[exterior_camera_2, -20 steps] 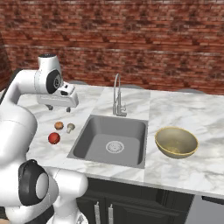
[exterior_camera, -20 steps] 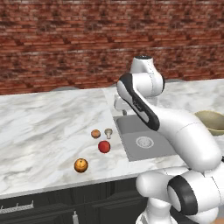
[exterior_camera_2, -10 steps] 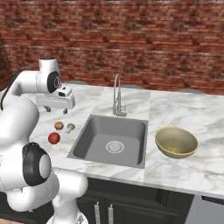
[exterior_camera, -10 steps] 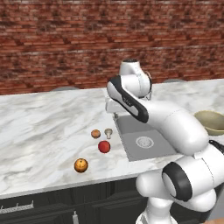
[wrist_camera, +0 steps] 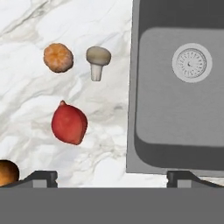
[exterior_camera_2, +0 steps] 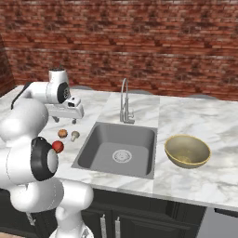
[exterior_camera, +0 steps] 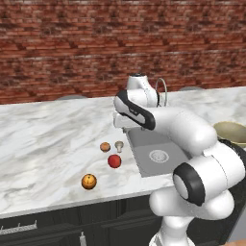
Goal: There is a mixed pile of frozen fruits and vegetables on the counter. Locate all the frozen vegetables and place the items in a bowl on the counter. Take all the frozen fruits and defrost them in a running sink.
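On the white marble counter point(exterior_camera: 48, 139) lies the mixed pile: a small brownish-orange ball point(exterior_camera: 105, 146), a pale mushroom point(exterior_camera: 119, 145), a red ball point(exterior_camera: 114, 161) and a larger orange ball point(exterior_camera: 89, 181). My gripper point(exterior_camera: 124, 124) hangs open above them, touching nothing. The hand view looks down on the mushroom point(wrist_camera: 98, 59), small orange ball point(wrist_camera: 58, 57) and red ball point(wrist_camera: 69, 123), with the larger orange ball point(wrist_camera: 6, 173) at the lower left. Nothing sits between the fingertips point(wrist_camera: 41, 177). The tan bowl point(exterior_camera_2: 187, 151) stands empty right of the sink point(exterior_camera_2: 121, 148).
A tall chrome faucet point(exterior_camera_2: 124, 100) rises behind the sink; no water shows. The steel basin point(wrist_camera: 183, 96) lies just right of the pile. A red brick wall backs the counter. Dark cabinets stand below.
The arm has swung left from the sink's corner and the hand has dropped a little over the pile. The jaws stay wide. No item has moved.
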